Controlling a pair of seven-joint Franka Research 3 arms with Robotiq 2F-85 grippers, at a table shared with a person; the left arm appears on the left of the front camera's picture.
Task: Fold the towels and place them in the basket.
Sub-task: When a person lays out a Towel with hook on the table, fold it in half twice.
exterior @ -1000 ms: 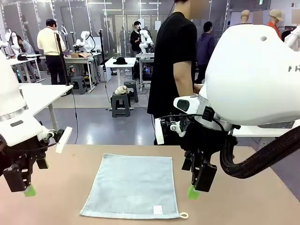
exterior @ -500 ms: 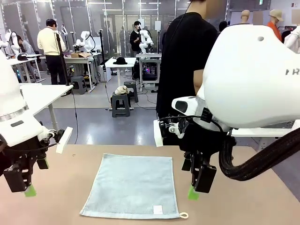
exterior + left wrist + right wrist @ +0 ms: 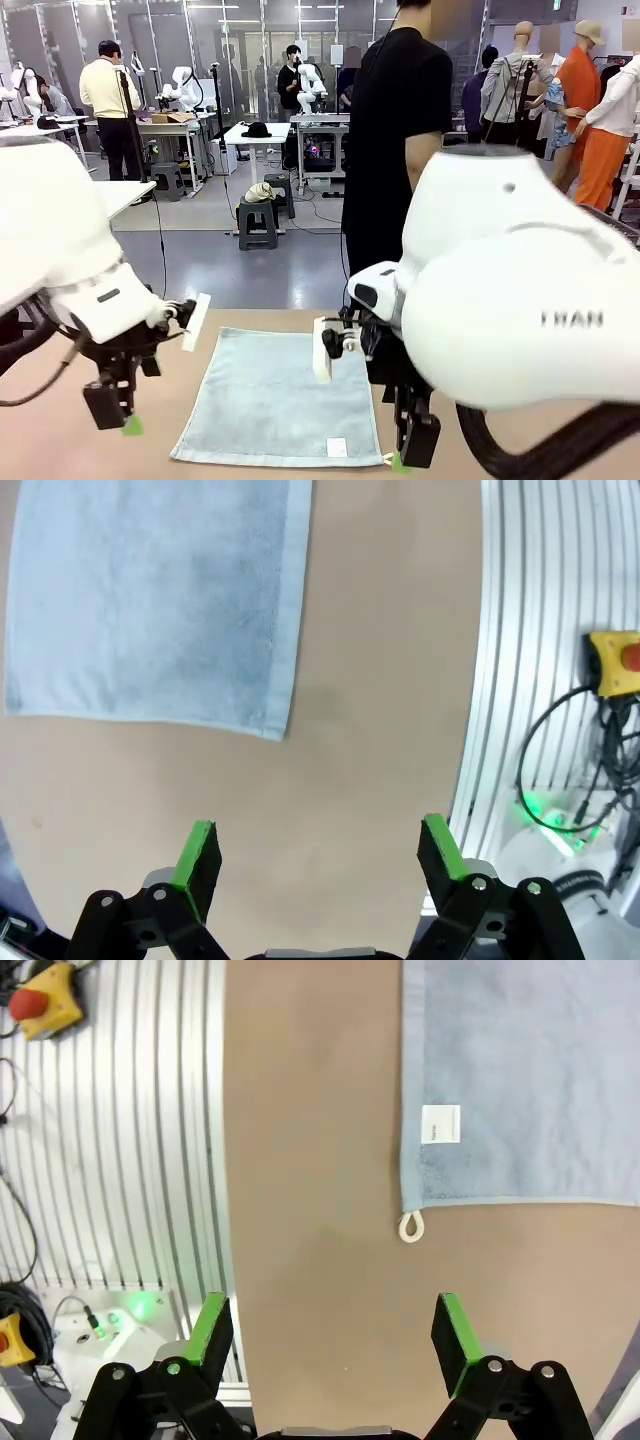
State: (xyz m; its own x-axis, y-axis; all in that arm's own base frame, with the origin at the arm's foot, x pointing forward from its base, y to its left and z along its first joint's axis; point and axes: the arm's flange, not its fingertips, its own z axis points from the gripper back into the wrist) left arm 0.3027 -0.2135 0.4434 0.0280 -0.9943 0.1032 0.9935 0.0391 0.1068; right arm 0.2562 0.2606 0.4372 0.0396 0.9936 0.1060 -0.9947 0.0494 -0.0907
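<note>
The left claw (image 3: 320,845) stands wide open, its green pads well apart, with nothing between them. Bare tan worktop (image 3: 350,740) lies under it. The right claw (image 3: 337,1325) is spread just as wide and also grips nothing. Neither claw's tips touch the worktop.

One towel (image 3: 280,395) lies flat and unfolded on the worktop between the two claws. In the left wrist view, one of its corners sits a little ahead of the left claw, apart from the fingers. In the right wrist view, the towel's white loop (image 3: 411,1226) sticks out from a corner ahead of the right claw, and the white label (image 3: 441,1124) sits just inside that corner.

Past the worktop's edge is a ribbed metal surface (image 3: 530,630) with black cables and a yellow box with a red button (image 3: 612,665).

At the far side a person in a black shirt (image 3: 400,150) stands side-on. Behind that person the room holds a stool (image 3: 257,222), white tables and another person in a cream top (image 3: 110,95).
</note>
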